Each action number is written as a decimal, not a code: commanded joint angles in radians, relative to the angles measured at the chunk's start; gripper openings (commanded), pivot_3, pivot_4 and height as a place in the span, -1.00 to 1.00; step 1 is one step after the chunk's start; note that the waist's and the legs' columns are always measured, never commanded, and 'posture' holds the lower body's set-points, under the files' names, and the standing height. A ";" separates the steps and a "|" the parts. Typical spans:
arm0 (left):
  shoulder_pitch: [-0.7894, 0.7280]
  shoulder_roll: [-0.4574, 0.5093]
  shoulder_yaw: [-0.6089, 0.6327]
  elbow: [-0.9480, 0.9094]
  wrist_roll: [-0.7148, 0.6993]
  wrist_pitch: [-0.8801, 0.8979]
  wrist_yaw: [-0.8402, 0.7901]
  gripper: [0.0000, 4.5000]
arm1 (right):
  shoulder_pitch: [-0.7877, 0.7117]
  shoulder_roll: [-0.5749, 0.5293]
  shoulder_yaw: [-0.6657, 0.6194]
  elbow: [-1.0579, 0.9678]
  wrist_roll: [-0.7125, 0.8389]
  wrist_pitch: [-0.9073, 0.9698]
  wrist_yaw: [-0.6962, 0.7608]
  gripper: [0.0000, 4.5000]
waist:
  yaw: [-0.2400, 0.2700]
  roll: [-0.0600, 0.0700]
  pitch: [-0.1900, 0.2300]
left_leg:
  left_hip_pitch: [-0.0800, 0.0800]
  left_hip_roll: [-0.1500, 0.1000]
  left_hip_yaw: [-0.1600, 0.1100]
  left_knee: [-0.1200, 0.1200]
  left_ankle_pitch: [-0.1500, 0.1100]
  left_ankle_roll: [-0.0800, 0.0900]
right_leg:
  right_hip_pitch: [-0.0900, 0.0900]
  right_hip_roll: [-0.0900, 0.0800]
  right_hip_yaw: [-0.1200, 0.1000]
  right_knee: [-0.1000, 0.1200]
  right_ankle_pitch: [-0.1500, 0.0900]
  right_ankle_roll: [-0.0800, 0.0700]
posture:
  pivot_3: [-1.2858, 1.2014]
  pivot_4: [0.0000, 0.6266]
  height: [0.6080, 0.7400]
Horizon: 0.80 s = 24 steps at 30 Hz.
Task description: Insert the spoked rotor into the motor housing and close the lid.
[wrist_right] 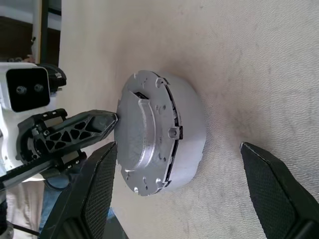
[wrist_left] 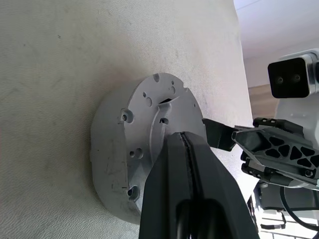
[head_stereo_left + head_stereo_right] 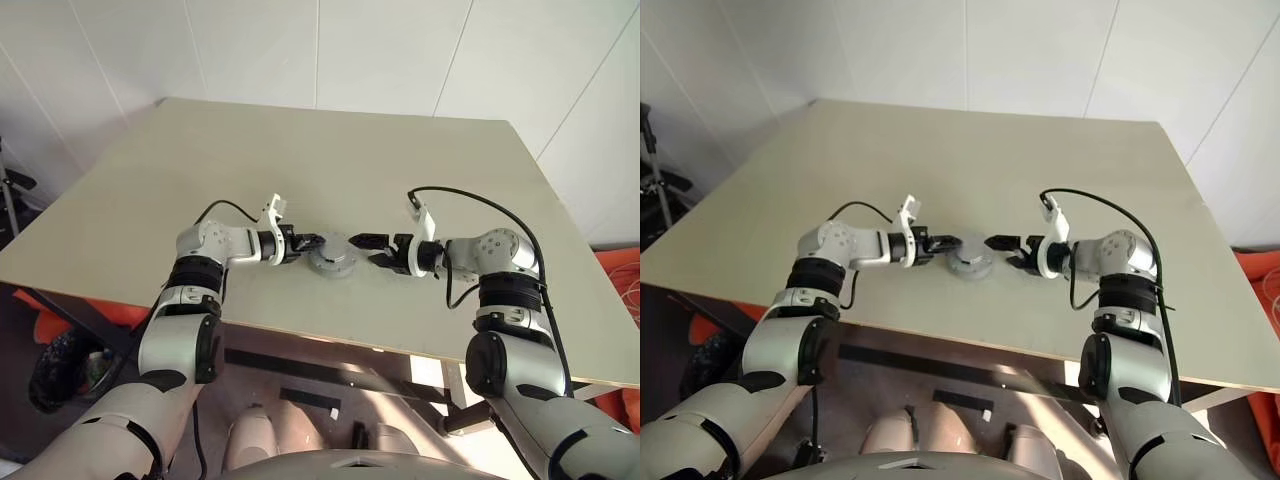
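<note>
The motor housing [image 1: 193, 130], a short round grey drum, stands on the table near its front edge. The lid [image 1: 142, 132], a grey disc with small holes and a raised middle, lies on top of it with a thin dark seam at the rim. The spoked rotor is hidden. My left gripper [image 3: 312, 242] is shut, and its joined fingertips [image 2: 185, 145] rest on the lid's top from the left. My right gripper [image 3: 366, 246] is open just right of the housing, with one finger [image 1: 102, 184] past the lid side and the other finger [image 1: 271, 172] over the table, touching nothing.
The beige table [image 3: 300, 160] stretches far behind the housing. Its front edge [image 3: 330, 345] runs close under both arms. Orange objects [image 3: 620, 275] lie on the floor at the right.
</note>
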 commanded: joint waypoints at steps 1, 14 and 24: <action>0.025 0.020 -0.024 0.003 0.031 0.021 0.024 -1.00 | 0.022 0.052 -0.012 -0.006 0.044 0.052 -0.004 0.98 | -0.002 0.000 0.000 | 0.000 0.000 0.000 0.000 0.000 0.000 | 0.000 0.000 0.000 0.000 0.000 0.000 | 0.03 -1.00 1.00; 0.039 0.023 -0.024 -0.029 0.029 0.033 0.032 -1.00 | -0.007 0.198 -0.117 0.028 0.080 -0.018 -0.083 0.98 | -0.024 0.001 -0.001 | 0.003 0.002 0.001 -0.003 0.001 -0.002 | 0.000 0.001 0.000 0.000 0.000 0.001 | 0.03 -1.00 1.00; 0.043 0.024 -0.026 -0.036 0.032 0.034 0.040 -1.00 | -0.080 0.313 -0.205 0.071 0.131 -0.088 -0.135 0.98 | -0.048 0.001 -0.001 | 0.004 0.004 0.000 -0.008 0.003 -0.005 | -0.012 0.004 -0.001 0.000 -0.003 0.005 | 0.03 -1.00 1.00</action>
